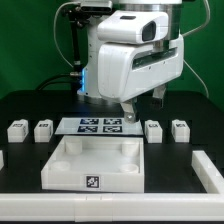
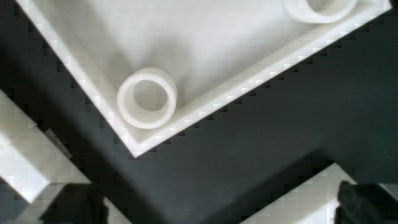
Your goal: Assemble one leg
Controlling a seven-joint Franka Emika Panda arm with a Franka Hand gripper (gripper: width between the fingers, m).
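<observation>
Four legs, small white blocks with marker tags, stand in a row on the black table: two at the exterior view's left (image 1: pixel 17 128) (image 1: pixel 43 129) and two at its right (image 1: pixel 153 129) (image 1: pixel 180 129). The large white tabletop (image 1: pixel 60 172) lies in front of them, hollow side up. My gripper (image 1: pixel 143 108) hangs open and empty near the tabletop's front corner on the exterior view's right. In the wrist view a tabletop corner (image 2: pixel 71 50) with a round socket (image 2: pixel 146 100) lies below the open gripper (image 2: pixel 217 205); both fingertips (image 2: pixel 71 205) are bare. No leg shows there.
The marker board (image 1: pixel 100 125) lies flat between the two pairs of legs. A white wall piece (image 1: pixel 206 170) stands at the exterior view's right and a white strip (image 1: pixel 100 205) runs along the front. A second socket (image 2: pixel 326 8) shows in the wrist view.
</observation>
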